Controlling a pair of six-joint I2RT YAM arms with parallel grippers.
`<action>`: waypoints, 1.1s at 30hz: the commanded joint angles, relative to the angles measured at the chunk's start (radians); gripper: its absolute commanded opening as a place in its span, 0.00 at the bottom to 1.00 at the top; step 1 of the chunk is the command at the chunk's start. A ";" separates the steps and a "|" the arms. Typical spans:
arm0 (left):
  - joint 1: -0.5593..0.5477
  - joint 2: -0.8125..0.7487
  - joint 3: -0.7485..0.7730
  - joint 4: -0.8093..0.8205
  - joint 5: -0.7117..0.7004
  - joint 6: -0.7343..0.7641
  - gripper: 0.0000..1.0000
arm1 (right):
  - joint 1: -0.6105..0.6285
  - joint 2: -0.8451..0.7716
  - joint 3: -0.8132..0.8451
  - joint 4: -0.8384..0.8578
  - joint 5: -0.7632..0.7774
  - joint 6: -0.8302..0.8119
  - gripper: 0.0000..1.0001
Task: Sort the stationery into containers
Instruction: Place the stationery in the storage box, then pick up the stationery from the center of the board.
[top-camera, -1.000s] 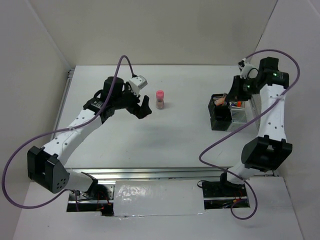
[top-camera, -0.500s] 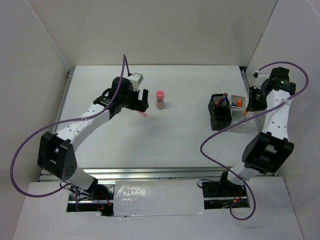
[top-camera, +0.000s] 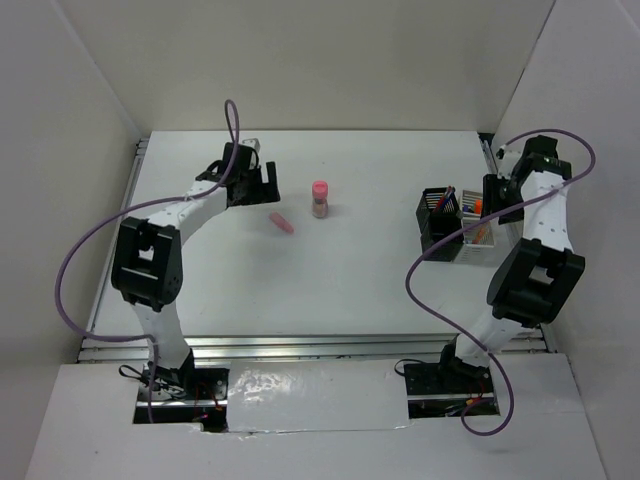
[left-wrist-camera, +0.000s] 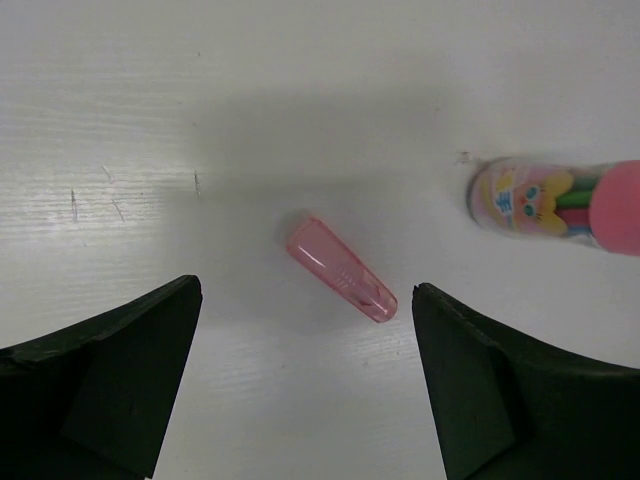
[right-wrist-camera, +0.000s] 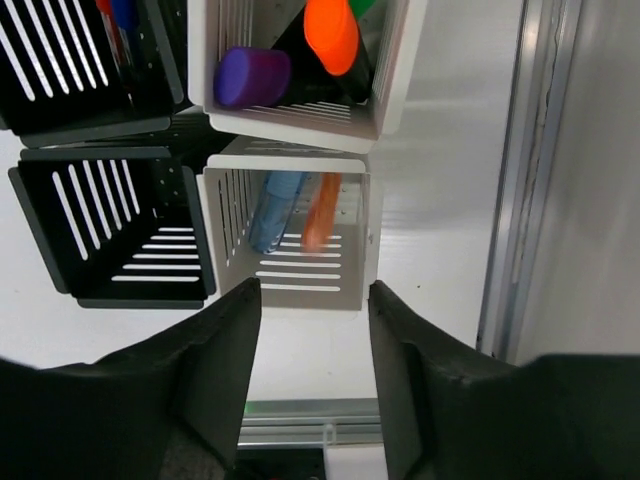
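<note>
A translucent pink cap (left-wrist-camera: 342, 270) (top-camera: 282, 223) lies flat on the white table, just ahead of my left gripper (left-wrist-camera: 305, 305) (top-camera: 262, 186), which is open and touches nothing. A pink-capped stubby cylinder (top-camera: 320, 198) (left-wrist-camera: 560, 200) stands to its right. My right gripper (right-wrist-camera: 312, 300) (top-camera: 492, 208) hovers open over the white tray (right-wrist-camera: 300, 292) (top-camera: 480, 240). An orange piece (right-wrist-camera: 322, 212), blurred, and a blue piece (right-wrist-camera: 275, 210) are in the tray's compartment. A further compartment holds a purple cap (right-wrist-camera: 250, 77) and an orange highlighter (right-wrist-camera: 333, 35). The black mesh cup (top-camera: 438, 222) (right-wrist-camera: 110, 230) stands against the tray's left side, with pens in it.
An aluminium rail (right-wrist-camera: 520, 170) runs along the table's right edge close beside the tray. Another rail (top-camera: 135, 170) borders the left edge. White walls enclose the back and both sides.
My right gripper has opened, and the orange piece it carried is now in the tray. My left gripper has swung back and to the left, leaving the pink cap uncovered.
</note>
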 joint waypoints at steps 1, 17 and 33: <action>0.003 0.071 0.070 0.014 0.038 -0.066 0.98 | 0.017 -0.011 0.040 0.003 -0.007 0.023 0.55; -0.063 0.236 0.156 -0.015 -0.106 -0.118 0.86 | 0.067 -0.162 0.157 -0.158 -0.172 0.081 0.57; -0.104 0.276 0.097 -0.089 -0.197 -0.231 0.81 | 0.069 -0.178 0.158 -0.178 -0.228 0.095 0.57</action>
